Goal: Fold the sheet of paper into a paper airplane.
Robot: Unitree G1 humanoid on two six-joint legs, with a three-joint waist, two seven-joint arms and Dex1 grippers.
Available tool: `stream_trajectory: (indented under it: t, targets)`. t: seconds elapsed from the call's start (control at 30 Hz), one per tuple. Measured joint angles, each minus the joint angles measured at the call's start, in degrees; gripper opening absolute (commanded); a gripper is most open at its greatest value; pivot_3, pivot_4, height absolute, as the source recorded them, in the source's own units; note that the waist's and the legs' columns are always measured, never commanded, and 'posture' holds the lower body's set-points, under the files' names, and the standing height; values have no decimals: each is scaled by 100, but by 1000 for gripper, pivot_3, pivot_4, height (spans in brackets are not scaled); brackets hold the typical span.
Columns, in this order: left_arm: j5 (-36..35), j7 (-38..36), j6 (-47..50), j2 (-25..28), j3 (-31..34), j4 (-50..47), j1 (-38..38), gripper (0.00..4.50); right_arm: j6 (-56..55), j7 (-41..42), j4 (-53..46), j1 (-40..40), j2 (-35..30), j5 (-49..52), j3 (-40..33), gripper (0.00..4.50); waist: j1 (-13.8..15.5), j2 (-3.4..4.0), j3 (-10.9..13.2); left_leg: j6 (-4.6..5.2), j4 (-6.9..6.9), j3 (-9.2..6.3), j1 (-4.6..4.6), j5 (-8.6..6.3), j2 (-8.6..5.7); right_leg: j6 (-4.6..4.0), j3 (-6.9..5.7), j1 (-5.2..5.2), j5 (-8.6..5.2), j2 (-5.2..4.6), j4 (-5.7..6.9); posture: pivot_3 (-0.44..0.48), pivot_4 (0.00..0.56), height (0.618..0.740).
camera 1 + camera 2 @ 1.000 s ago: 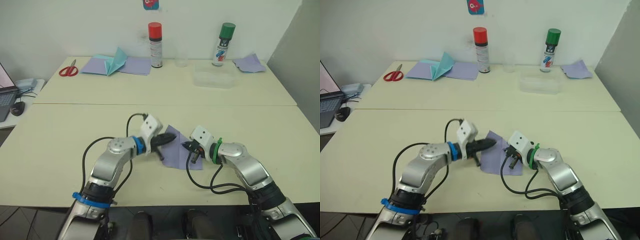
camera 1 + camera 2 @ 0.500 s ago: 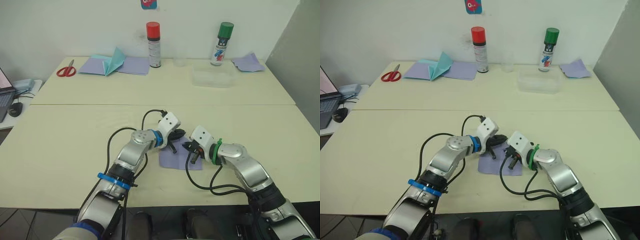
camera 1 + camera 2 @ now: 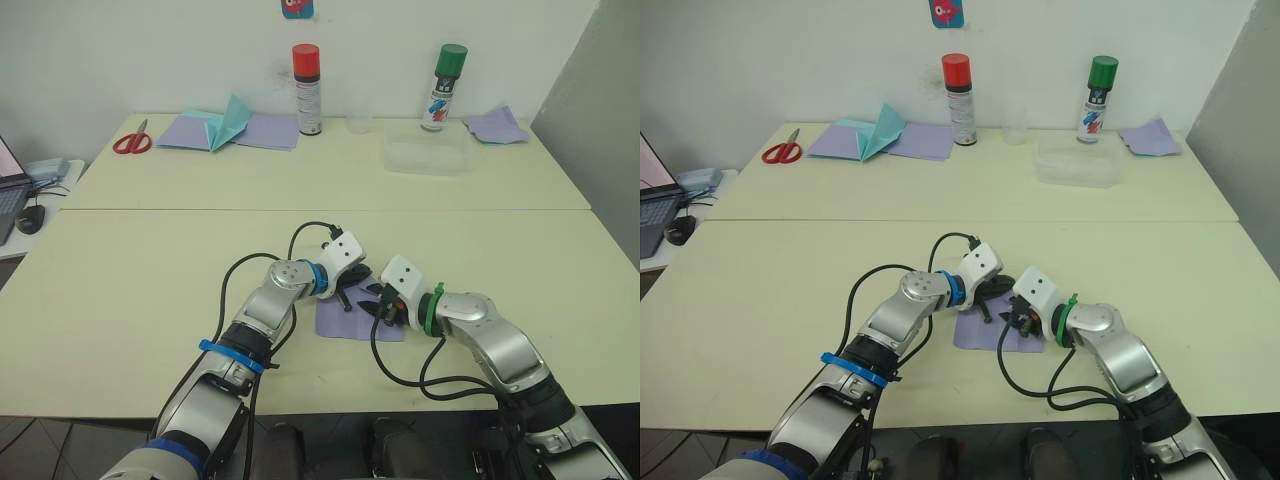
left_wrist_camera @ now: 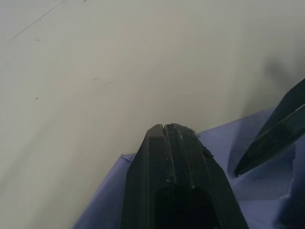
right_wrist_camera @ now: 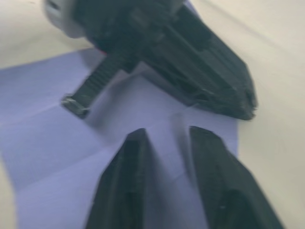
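Note:
The lavender sheet of paper (image 3: 340,322) lies flat on the near table between my two grippers, with crease lines showing in the right wrist view. My left gripper (image 3: 360,289) is shut, and its joined tip (image 4: 164,127) rests at the sheet's far edge. My right gripper (image 5: 169,133) is open by a narrow gap, its fingers just over the paper (image 5: 57,157) and pointing at the left gripper (image 5: 205,71). The two grippers nearly touch. No paper airplane shape shows; the sheet looks roughly rectangular.
On the far table stand a red-capped spray can (image 3: 308,90) and a green-capped one (image 3: 437,88). Red scissors (image 3: 130,140), a teal paper plane on lavender sheets (image 3: 230,125), a clear container (image 3: 428,157) and a lavender scrap (image 3: 497,125) lie there too. A laptop (image 3: 8,165) is far left.
My left gripper has swung right, from the sheet's left side onto its far edge, close to the right gripper. The raised far corner is now down. The right gripper barely moved.

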Motion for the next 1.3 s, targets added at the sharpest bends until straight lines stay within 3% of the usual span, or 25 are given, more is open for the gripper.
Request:
stream_trajectory:
  t: [0.03, 0.13, 0.37, 0.4, 0.57, 0.9, 1.3]
  targets:
    - [19, -12, -45, 3, 0, 19, -1, 0, 159, 60, -244, 20, -28, 178, -118, 2869, 0, 0, 0, 0, 0, 0, 0, 0, 0, 0, 0, 0, 0, 0, 0, 0, 150, 740]
    - [47, -5, -132, -1, 1, 89, -11, 0, 473, 137, -690, -17, -77, 547, -457, 2635, -1, -1, -1, 0, 2, -1, 3, 0, 0, 0, -1, 3, 0, 0, 0, 0, 150, 740]
    - [82, 14, -238, -6, 9, 129, 8, 0, 487, -469, -69, -376, 211, 655, -1008, 217, -4, -4, -3, 0, 3, 0, 8, 0, 3, 4, 0, 5, 3, 1, 1, 0, 150, 740]
    - [82, -2, -245, -6, 9, 118, 14, 0, 460, -564, 118, -373, 274, 599, -986, 47, -3, -4, -3, 0, 2, 1, 7, 0, 2, 4, 0, 5, 3, 1, 0, 0, 150, 740]
    - [89, -48, -288, -6, 9, 125, 14, 0, 181, -710, 565, -341, 307, 331, -725, 47, -2, -4, -3, 0, 2, 3, 3, 0, -1, 4, 3, 4, 2, -1, -2, 0, 150, 740]
    - [183, -219, -473, 16, -2, 328, -95, 0, 132, -749, 531, 50, 331, 175, -445, 47, -3, -4, -5, 0, 4, 0, 7, 0, 0, 5, -1, 8, 3, -1, -1, 0, 150, 740]
    - [216, -313, -543, 16, -8, 343, -82, 0, 756, -555, -551, 761, -510, 468, -827, 47, 2, -9, -8, 0, 4, -2, 8, 0, 0, 4, -1, 12, 2, -2, -3, 0, 150, 740]
